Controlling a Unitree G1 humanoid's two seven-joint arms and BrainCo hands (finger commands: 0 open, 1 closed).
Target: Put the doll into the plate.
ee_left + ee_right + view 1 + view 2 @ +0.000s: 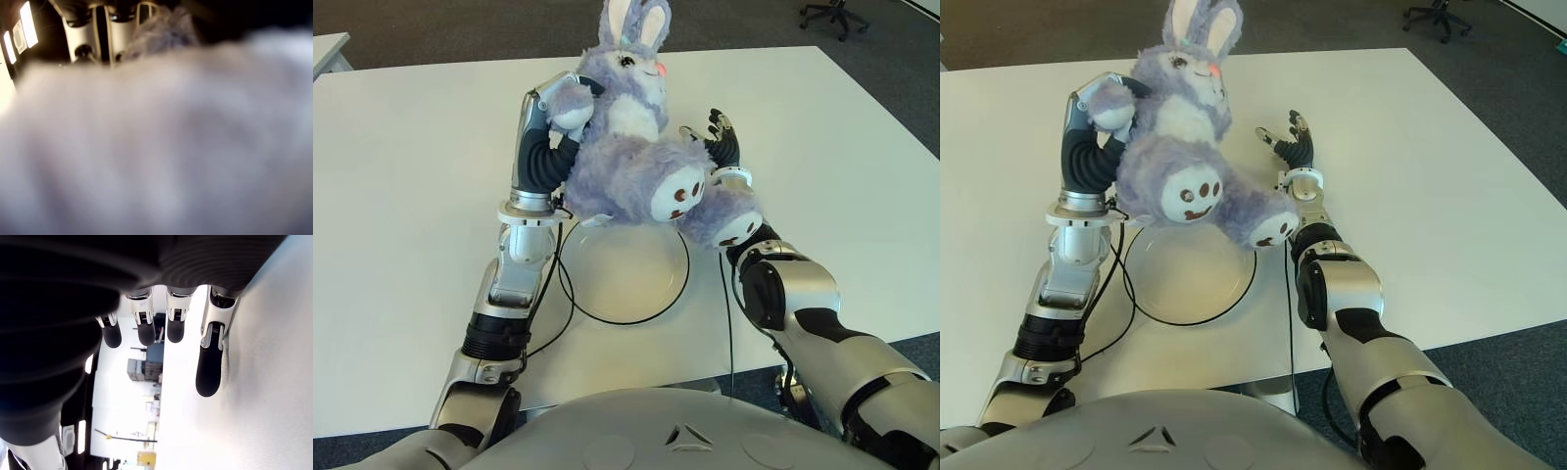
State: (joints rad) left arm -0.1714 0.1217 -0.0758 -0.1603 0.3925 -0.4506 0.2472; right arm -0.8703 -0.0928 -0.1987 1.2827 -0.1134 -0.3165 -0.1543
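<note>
Left hand (558, 103) grips the doll (631, 162) at frame centre, raised above the plate (636, 279). Right hand (722, 142), fingers spread and empty, shows just right of it.

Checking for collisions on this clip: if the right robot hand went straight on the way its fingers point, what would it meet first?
Probably nothing: the right robot hand, fingers open beside the fluffy purple plush rabbit doll, points across bare white table. Depth is uncertain.

Doll (631, 157) hangs over plate (636, 294); right hand (722, 137) just beside; table (421, 196) elsewhere bare.
</note>
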